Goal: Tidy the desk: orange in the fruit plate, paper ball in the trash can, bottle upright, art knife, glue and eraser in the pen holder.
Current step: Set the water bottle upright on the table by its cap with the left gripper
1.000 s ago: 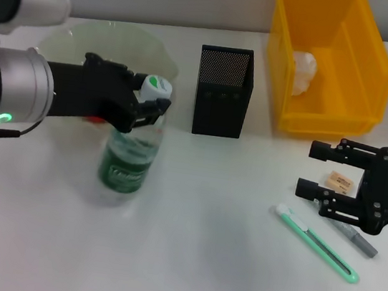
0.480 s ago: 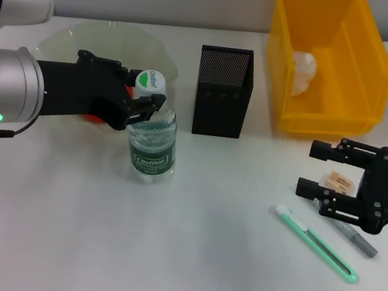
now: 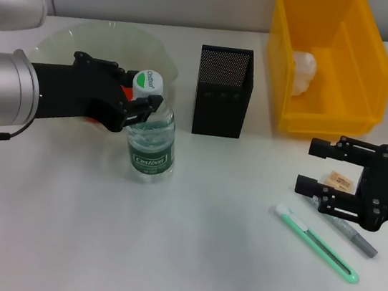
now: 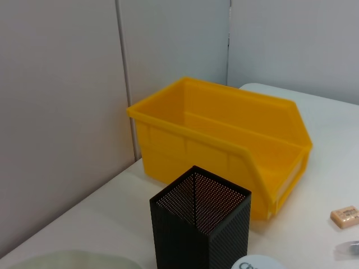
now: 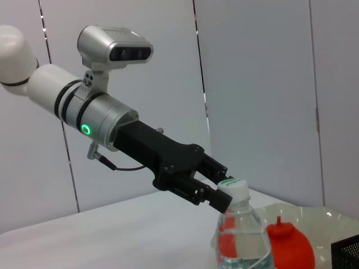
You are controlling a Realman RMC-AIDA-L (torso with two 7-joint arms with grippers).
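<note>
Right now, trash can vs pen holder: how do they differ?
The trash can is bright yellow solid plastic; the pen holder is black metal mesh. The trash can is wide and long with sloping walls, while the pen holder is much smaller, narrow and straight-sided. The trash can holds the paper ball; no item shows inside the pen holder in the left wrist view. Both stand upright, open-topped, side by side at the back of the desk.

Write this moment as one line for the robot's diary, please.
left claw: shut on bottle neck | bottle: upright | right claw: open over eraser
</note>
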